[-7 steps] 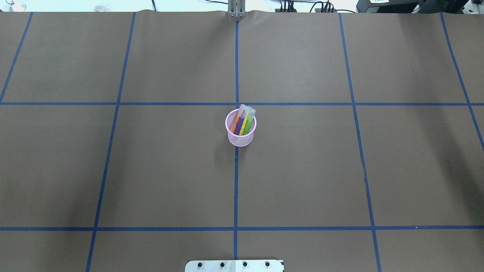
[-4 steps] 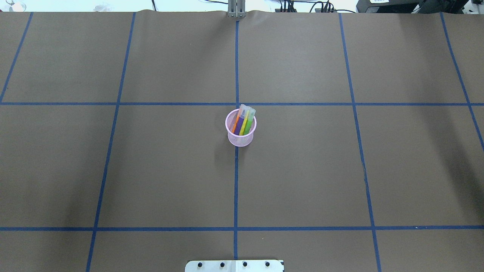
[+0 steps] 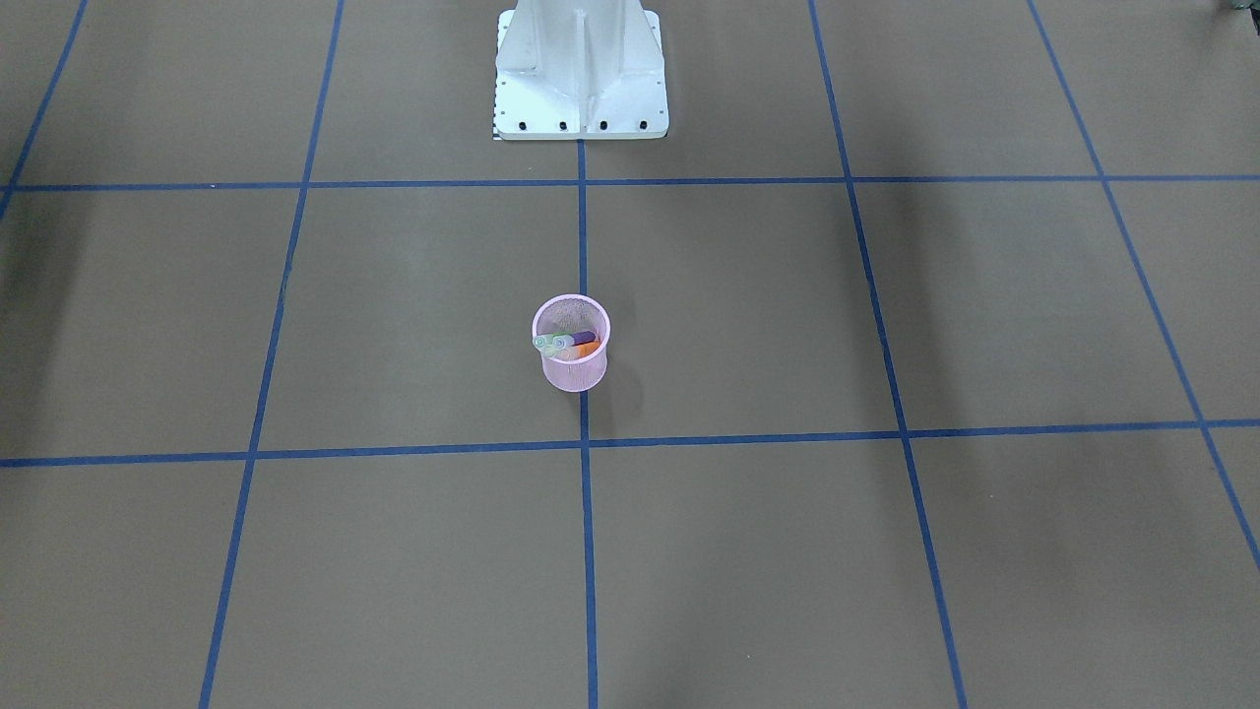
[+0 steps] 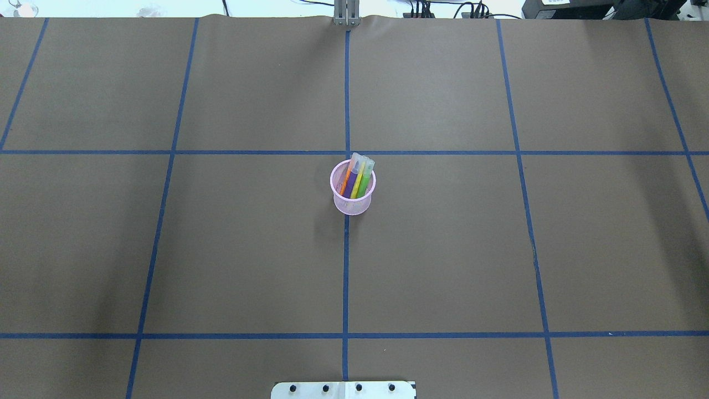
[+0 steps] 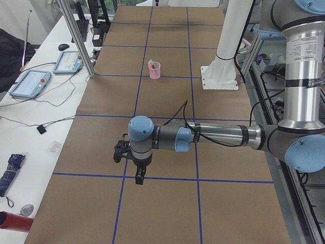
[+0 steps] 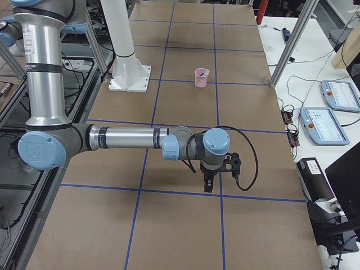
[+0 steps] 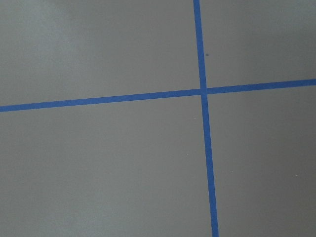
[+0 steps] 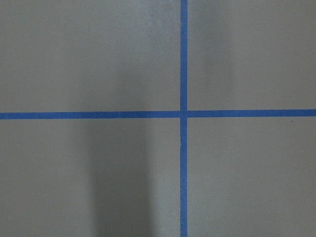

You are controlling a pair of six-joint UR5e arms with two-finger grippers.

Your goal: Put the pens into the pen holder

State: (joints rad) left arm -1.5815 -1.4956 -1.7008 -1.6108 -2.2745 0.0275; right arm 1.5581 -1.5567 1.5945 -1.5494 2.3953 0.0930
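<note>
Nothing shifted since earlier overhead; front view: pen holder (image 3: pixel 574 372) upright on tabletop (image 3: pixel 787 295), pens (image 3: pixel 566 342) inside; overhead: all four in, task looks done; left view: left gripper (image 5: pixel 138 175) well apart, open or closed I cannot tell; right view: right gripper (image 6: pixel 208 185) likewise; best stay clear.

Brown-papered table (image 4: pixel 443 249) with blue tape grid (image 4: pixel 345 277), white side bench (image 5: pixel 15 147) with tablets (image 5: pixel 30 84) beside a metal post (image 5: pixel 75 35).

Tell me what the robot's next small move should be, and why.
Probably none, just stop: the orange pen, purple pen, yellow pen and green pen all stand inside the pen holder, and no loose pen shows on the table.
</note>
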